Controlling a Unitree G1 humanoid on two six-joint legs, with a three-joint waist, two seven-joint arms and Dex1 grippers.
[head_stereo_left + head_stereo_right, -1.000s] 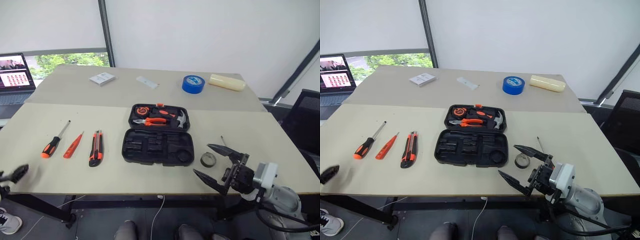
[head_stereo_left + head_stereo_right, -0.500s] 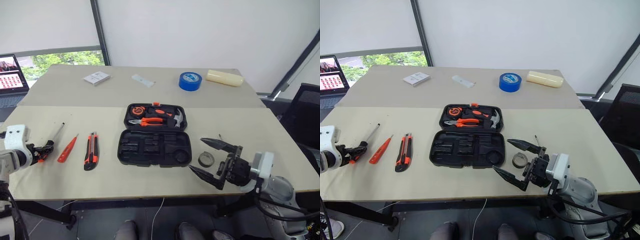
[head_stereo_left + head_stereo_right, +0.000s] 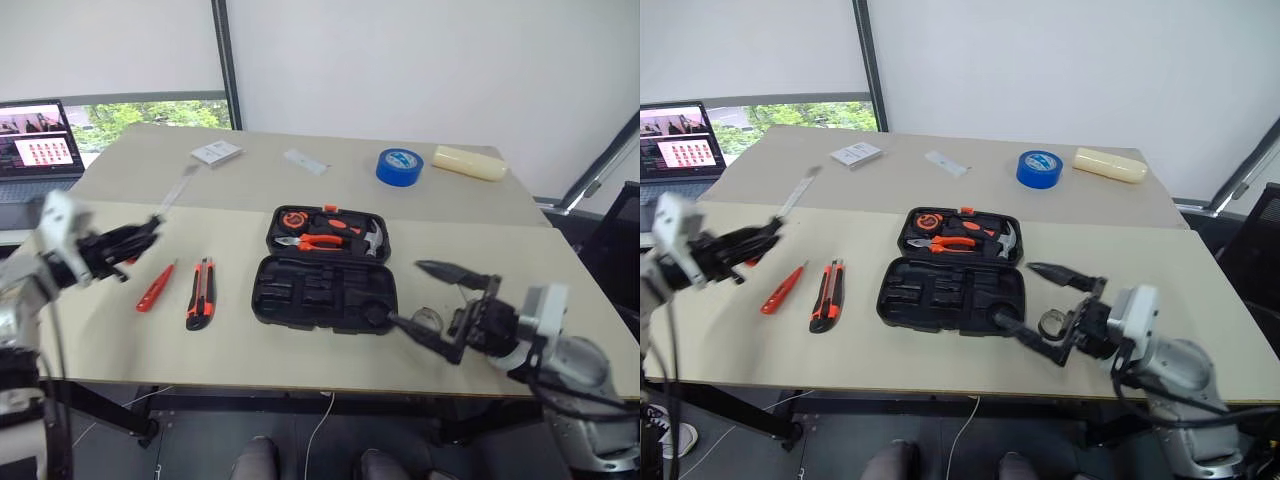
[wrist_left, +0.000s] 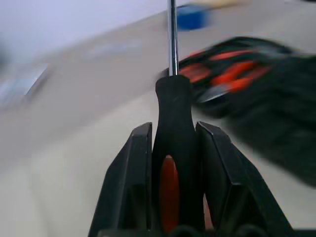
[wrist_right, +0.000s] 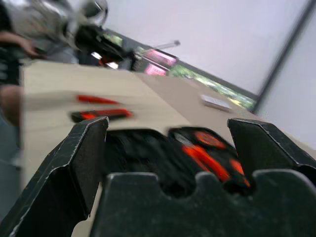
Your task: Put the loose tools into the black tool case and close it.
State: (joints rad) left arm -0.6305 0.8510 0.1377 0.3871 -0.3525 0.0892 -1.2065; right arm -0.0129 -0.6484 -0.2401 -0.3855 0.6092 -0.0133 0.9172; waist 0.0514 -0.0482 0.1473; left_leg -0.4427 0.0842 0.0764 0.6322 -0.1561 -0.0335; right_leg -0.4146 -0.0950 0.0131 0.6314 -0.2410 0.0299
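The left pincer (image 4: 173, 163) grips a screwdriver (image 4: 174, 118) lifted near the table's left edge, the right pincer (image 3: 440, 300) gapes wide; next, carry it to the open case (image 3: 325, 295) mid-table.

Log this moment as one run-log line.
left claw: shut on black-and-orange screwdriver, lifted off table | right claw: open, empty, beside tape ring | tool case: open
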